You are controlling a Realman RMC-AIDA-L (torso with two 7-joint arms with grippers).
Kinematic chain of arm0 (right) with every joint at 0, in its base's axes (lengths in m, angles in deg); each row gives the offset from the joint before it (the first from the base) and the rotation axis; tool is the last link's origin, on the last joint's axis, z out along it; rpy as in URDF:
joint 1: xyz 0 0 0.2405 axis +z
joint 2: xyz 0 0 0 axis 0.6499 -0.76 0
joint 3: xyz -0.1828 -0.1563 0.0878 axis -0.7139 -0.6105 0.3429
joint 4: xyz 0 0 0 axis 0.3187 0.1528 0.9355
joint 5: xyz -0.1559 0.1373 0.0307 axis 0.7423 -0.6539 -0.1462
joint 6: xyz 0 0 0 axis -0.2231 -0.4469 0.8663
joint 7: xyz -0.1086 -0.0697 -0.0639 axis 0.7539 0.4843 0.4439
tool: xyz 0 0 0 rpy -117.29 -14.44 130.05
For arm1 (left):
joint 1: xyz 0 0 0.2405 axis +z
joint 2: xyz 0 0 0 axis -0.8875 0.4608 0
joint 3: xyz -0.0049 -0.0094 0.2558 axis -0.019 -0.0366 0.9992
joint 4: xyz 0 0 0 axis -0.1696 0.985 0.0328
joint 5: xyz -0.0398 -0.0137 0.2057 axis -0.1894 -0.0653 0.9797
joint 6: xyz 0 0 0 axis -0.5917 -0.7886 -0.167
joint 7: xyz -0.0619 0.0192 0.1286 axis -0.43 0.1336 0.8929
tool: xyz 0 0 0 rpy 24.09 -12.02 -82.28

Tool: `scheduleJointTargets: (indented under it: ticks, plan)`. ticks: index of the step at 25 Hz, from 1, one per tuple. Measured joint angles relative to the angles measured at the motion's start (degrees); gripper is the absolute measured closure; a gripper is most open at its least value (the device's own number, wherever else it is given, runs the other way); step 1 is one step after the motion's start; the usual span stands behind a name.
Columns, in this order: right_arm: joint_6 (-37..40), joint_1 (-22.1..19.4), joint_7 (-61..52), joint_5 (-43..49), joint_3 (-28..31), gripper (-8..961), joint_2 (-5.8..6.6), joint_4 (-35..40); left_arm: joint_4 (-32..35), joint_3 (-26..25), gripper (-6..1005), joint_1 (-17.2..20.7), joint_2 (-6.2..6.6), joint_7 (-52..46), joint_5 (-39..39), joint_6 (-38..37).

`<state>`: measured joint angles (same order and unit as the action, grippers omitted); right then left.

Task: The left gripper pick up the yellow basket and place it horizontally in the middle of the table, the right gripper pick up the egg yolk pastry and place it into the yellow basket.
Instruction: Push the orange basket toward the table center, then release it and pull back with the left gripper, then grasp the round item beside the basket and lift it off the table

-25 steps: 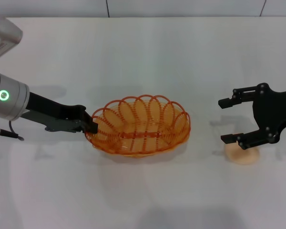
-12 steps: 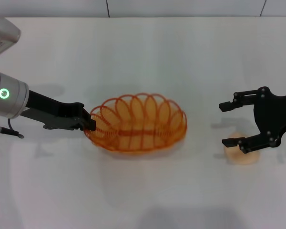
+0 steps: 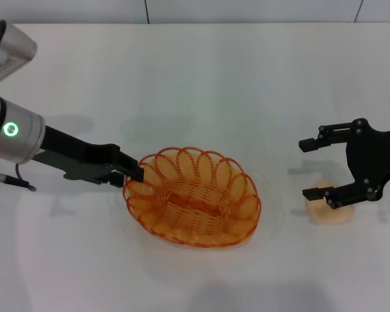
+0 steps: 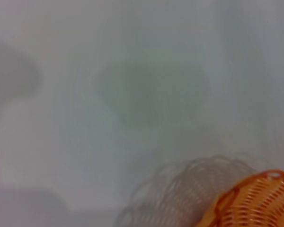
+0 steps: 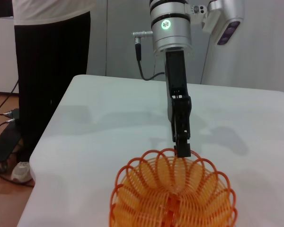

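The yellow basket [image 3: 192, 198] is an oval orange-yellow woven basket near the middle of the table [image 3: 247, 78]. My left gripper [image 3: 135, 174] is opening on its left rim and releasing it, tilted, a little above the table. The basket also shows in the left wrist view [image 4: 255, 201] with its shadow apart from it, and in the right wrist view [image 5: 173, 196] with the left gripper [image 5: 182, 149] on its far rim. My right gripper [image 3: 308, 168] is open at the right, just above the egg yolk pastry [image 3: 333, 212], a pale round bun partly hidden by the lower finger.
A person in dark trousers [image 5: 52, 71] stands beyond the table's far-left edge in the right wrist view. A cable and a black base [image 5: 4, 142] lie on the floor there.
My left gripper has barely moved but begun to open, and the basket has swung toward the front, its tilt changing. The right gripper dropped slightly over the pastry and then stayed still, open.
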<state>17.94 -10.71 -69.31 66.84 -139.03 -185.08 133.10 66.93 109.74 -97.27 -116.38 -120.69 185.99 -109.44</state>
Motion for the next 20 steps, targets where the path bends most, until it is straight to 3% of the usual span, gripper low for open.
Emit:
scheduleJointTargets:
  ticks: [8, 14, 18, 20]
  plan:
    - [-0.1, -0.1, 0.0, 0.0, 0.3, 193, -0.07, 0.0, 0.4, -0.3, 435, 0.4, 0.70, 0.7, -0.1, -1.2]
    - [0.2, -0.1, -1.5, 0.0, 0.5, 193, -0.06, 0.2, 1.5, -3.7, 335, 1.0, 2.41, 6.3, -1.7, -2.4]
    - [0.5, -0.2, -3.7, 0.0, 0.5, 193, 0.31, 0.5, 1.5, -8.3, 320, 1.5, 3.48, 14.7, -4.8, -4.4]
    - [1.2, -0.3, -4.7, 0.1, 0.6, 193, 0.62, 0.6, 0.7, -11.7, 312, 2.6, 4.24, 25.3, -9.3, -6.6]
